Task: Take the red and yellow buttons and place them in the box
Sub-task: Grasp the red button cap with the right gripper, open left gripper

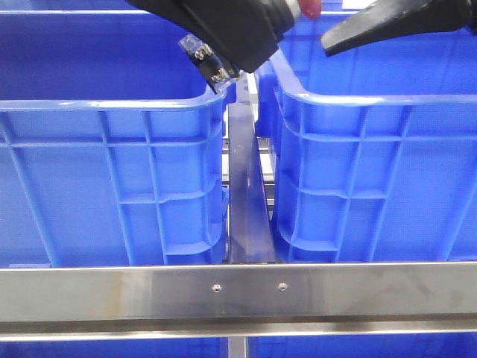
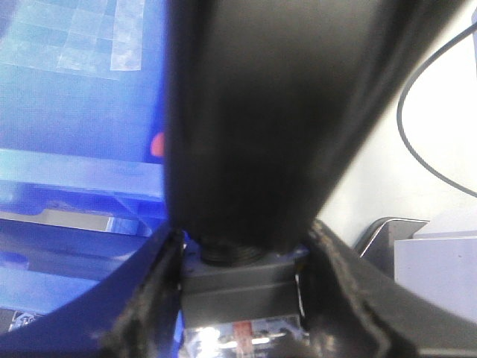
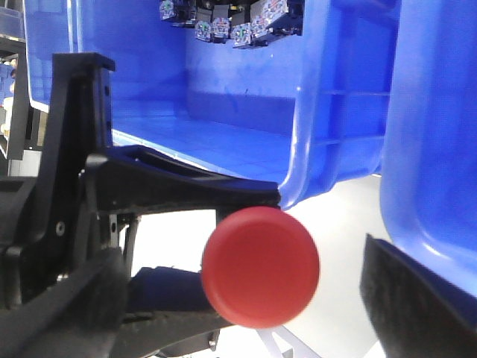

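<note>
While its padded fingers (image 3: pixel 417 291) stand apart, the right claw (image 3: pixel 246 298) frames a glossy round red plastic button (image 3: pixel 260 267). Two ribbed bright-blue plastic crates (image 1: pixel 112 149) flank a steel rail (image 1: pixel 246 201). Left claw (image 2: pixel 246 328) state: cannot tell.

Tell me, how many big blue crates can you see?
2. One crate sits on the left, the other crate on the right, with a metal bar running between them. More may be hidden outside the pictures.

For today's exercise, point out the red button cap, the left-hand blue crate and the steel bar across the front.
Glossy red domed button cap (image 3: pixel 260 267): right wrist view, middle of the dome.
Left bright-blue ribbed plastic crate (image 1: pixel 112 104): front view, near rim.
Brushed steel crossbar (image 1: pixel 112 291): front view, flat front face.
</note>
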`<action>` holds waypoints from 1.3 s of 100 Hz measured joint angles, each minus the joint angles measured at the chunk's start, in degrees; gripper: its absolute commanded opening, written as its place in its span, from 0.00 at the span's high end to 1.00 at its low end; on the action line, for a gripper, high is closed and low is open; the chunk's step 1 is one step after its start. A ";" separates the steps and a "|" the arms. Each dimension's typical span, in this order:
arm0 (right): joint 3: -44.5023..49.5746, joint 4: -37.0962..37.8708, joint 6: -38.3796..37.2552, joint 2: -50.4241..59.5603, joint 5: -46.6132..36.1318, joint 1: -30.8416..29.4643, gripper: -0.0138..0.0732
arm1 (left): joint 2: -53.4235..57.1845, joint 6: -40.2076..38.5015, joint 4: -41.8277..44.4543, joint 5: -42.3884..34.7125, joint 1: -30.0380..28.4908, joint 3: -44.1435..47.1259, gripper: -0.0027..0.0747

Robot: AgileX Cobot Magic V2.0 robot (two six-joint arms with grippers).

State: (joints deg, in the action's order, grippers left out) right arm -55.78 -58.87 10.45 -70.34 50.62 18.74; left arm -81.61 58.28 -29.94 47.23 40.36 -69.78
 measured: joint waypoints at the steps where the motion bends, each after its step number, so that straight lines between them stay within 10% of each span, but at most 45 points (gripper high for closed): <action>1: 0.00 -0.05 0.00 0.00 0.00 0.00 0.18 | 0.00 0.00 0.00 0.00 0.00 0.00 0.81; 35: 0.00 0.38 0.00 -0.12 0.00 0.00 0.61 | 0.00 0.00 0.00 -0.13 0.00 0.00 0.73; 67: 0.00 -1.42 0.00 -0.20 0.34 0.00 0.61 | 0.00 0.00 0.10 -0.46 0.00 0.00 0.09; 130: -4.45 -2.67 4.73 -0.20 1.85 -8.02 0.61 | 0.97 -0.10 4.92 0.58 0.00 -1.65 0.10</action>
State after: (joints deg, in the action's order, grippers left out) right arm -60.22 -61.54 15.17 -70.54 52.47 10.72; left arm -80.64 58.18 -25.02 47.81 40.36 -71.43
